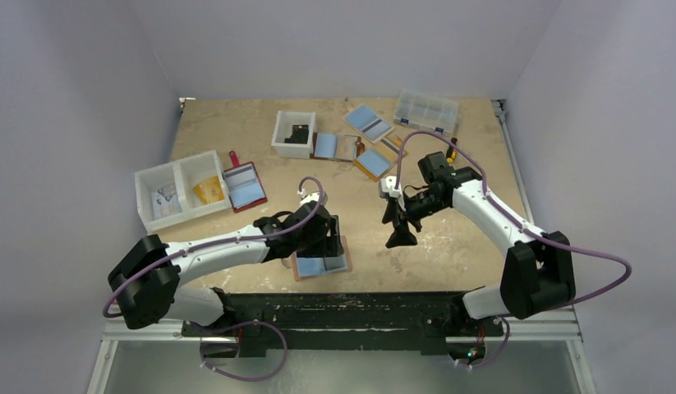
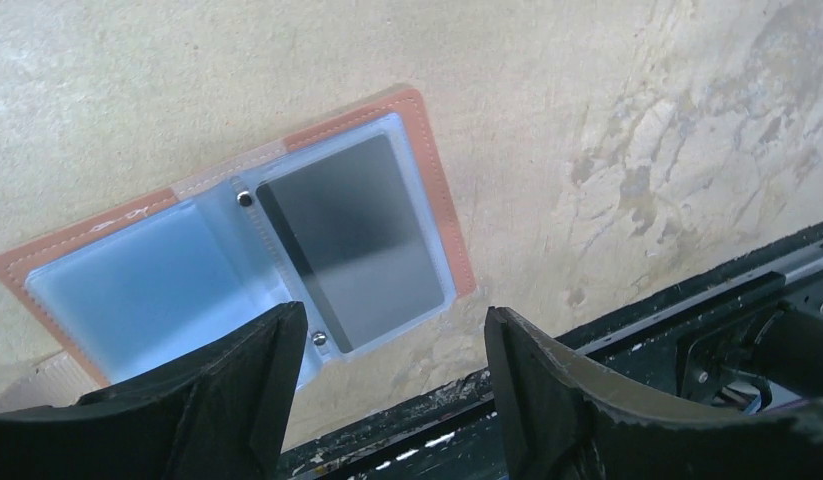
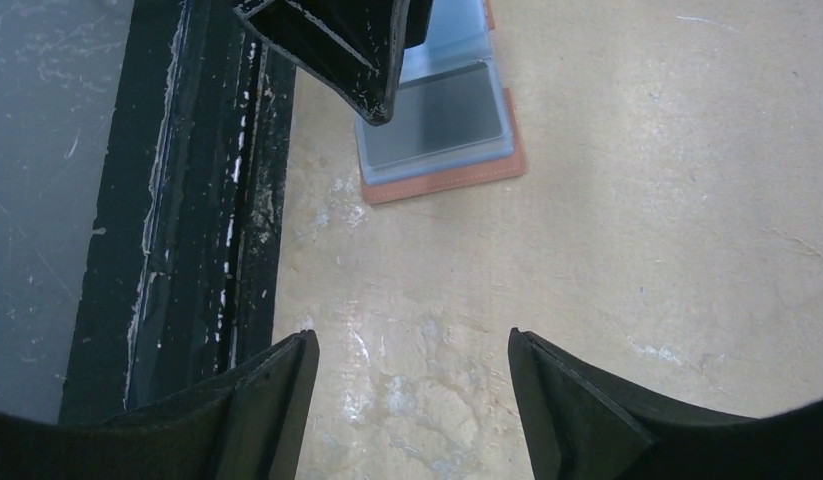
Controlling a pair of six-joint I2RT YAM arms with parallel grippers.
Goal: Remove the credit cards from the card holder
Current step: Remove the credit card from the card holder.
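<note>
The tan card holder (image 1: 295, 269) lies open and flat near the table's front edge. In the left wrist view the card holder (image 2: 442, 205) has no card in its left clear pocket and a dark grey card (image 2: 357, 235) in its right one. My left gripper (image 2: 392, 335) hovers open over the holder's back part with nothing between its fingers; the left gripper (image 1: 326, 238) covers part of the holder from above. My right gripper (image 1: 398, 234) hangs open over bare table to the holder's right. In the right wrist view the right gripper (image 3: 412, 345) is empty and the grey card (image 3: 447, 115) lies beyond it.
A white two-part bin (image 1: 180, 189) and a dark red wallet (image 1: 244, 187) sit at the left. At the back are a small white box (image 1: 293, 134), orange wallets (image 1: 371, 160) and a clear organizer box (image 1: 426, 111). The black front rail (image 1: 334, 304) borders the holder closely.
</note>
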